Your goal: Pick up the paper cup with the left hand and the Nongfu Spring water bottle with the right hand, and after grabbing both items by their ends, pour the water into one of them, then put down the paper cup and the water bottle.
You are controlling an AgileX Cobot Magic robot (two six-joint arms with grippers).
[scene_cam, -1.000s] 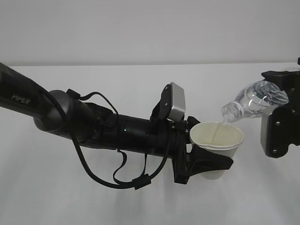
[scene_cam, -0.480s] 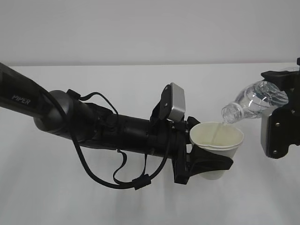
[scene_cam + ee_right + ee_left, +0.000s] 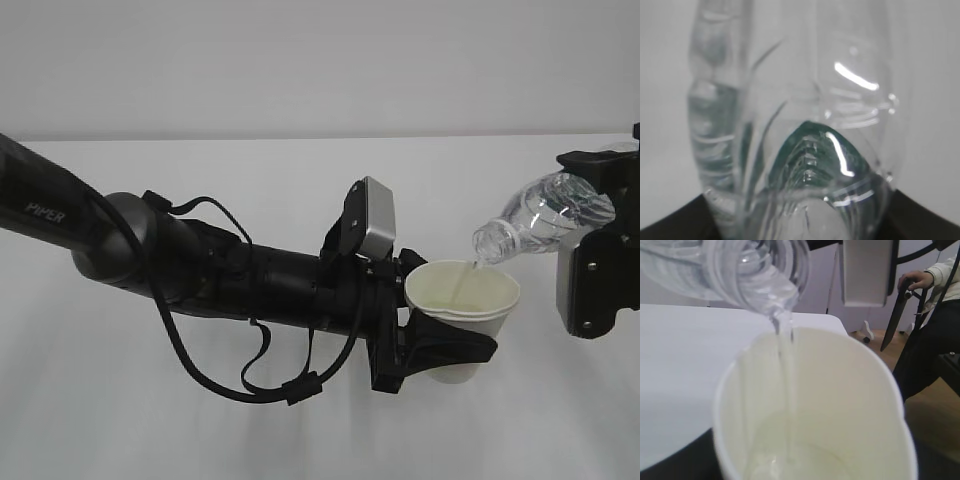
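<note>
Change since a second ago: almost none; both arms in the same pose, bottle at the same tilt, thin stream running as before.
Meaning for task: pour under way, holding steady; putting both things down not yet begun.
Paper cup (image 3: 462,300): upright, off the table, clamped low on its body by the left hand (image 3: 437,352); pale inside wet, shallow pool at the bottom in the left wrist view.
Nongfu Spring water bottle (image 3: 543,215): tipped mouth-down to the left, neck just above the cup's right rim; rear end gripped by the right hand (image 3: 597,255), jaws closed on it.
Water (image 3: 785,370): narrow clear thread from neck to cup floor.
Around: bare white table (image 3: 300,170); seated person (image 3: 935,315) beyond the table's edge, left wrist view only.
In the way: nothing between neck and cup; loose black cables (image 3: 250,385) hanging under the left arm, near the tabletop.
Risk, judged: cup rim slightly squeezed; further tilt could overshoot.
</note>
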